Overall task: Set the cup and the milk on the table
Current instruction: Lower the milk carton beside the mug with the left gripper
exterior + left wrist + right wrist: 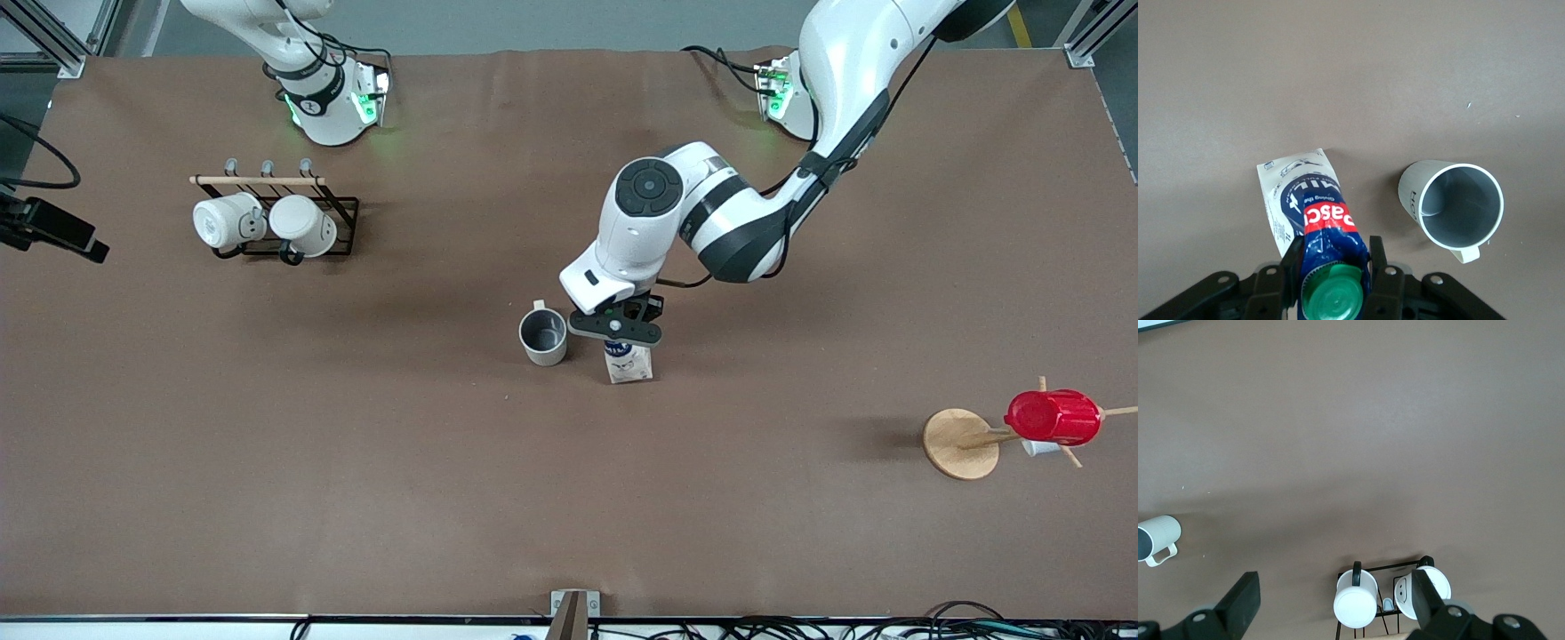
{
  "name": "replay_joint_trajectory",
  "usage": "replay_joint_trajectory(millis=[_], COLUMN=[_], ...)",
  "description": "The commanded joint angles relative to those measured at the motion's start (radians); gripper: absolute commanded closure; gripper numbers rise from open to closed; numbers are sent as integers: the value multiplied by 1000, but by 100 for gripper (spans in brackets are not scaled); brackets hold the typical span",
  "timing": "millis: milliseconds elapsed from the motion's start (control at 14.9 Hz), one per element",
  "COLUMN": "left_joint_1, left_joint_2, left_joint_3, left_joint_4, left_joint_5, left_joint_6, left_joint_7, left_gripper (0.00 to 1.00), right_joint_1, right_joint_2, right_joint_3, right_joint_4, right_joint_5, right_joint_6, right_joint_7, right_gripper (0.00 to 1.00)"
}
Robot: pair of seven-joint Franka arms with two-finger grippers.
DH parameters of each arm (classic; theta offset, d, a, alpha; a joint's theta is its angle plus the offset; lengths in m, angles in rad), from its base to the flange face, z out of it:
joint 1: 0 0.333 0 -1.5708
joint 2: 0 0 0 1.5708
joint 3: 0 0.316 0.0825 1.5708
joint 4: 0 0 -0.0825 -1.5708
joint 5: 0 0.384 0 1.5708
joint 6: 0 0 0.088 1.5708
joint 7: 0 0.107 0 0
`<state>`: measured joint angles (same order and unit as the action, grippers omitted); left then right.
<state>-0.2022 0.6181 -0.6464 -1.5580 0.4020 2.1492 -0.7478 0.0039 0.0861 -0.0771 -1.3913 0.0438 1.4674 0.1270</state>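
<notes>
Left tool [1333,267] clamped on milk [1317,220], red label "Pasc", beside cup [1458,203]; right tool [1331,607] wide, waiting

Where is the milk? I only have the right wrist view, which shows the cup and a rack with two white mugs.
Observer: The milk stands upright beside the cup, toward the left arm's end of the table.
Operator: My right gripper waits open over the rack. Is anything holding the milk?
Observer: Yes, the left gripper is shut on its blue top, just under the green cap.
Operator: Anything else out there?
Observer: A red cup hangs on a wooden stand at the left arm's end.
</notes>
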Motion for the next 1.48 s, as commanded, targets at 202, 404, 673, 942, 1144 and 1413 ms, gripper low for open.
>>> replay_joint_trajectory(millis=[202, 404, 673, 942, 1144, 1413], left_joint_1=[12, 15, 58, 63, 73, 81], left_joint_2=[-18, -18, -23, -23, -23, -14], left_joint_3=[-21, -38, -76, -78, -78, -76], left_joint_4=[23, 16, 4, 1, -10, -20], left_joint_5=[-9, -32, -90, -135, -219, -269], left_joint_6=[-17, -19, -22, -22, -22, -22], left_joint_7=[-12, -4, 44, 140, 214, 277], left_gripper=[59, 61, 62, 61, 61, 61], right_joint_1=[-4, -4, -4, -4, -4, -4], right_joint_2=[-19, -19, -19, -19, -19, -17], right_joint_3=[0, 0, 0, 0, 0, 0], right_joint_4=[-23, -23, -23, -25, -25, -23], right_joint_5=[10, 10, 8, 8, 8, 8], right_joint_6=[13, 11, 11, 11, 8, 5], right_joint_7=[13, 13, 13, 11, 11, 11], right_gripper=[0, 0, 0, 0, 0, 0])
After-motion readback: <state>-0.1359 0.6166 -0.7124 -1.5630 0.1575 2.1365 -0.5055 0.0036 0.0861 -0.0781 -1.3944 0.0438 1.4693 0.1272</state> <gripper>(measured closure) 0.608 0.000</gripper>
